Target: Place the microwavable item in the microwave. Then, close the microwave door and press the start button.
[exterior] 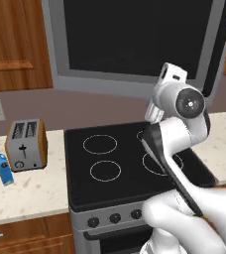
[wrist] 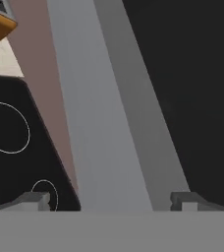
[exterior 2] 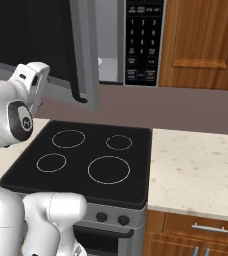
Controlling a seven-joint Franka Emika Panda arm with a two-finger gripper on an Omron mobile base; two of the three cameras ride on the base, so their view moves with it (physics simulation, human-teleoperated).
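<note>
Faintly, pale illegible markings line the microwave keypad at upper centre; left base view adds toaster and blue carton; gripper fingers spread, empty.

Glossy white rounded arm — dark joint caps, black seams.

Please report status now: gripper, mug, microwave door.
Gripper open, empty, at lower frame of microwave door. Door swung partly open. Mug inside microwave. Nothing blocks the door.
</note>
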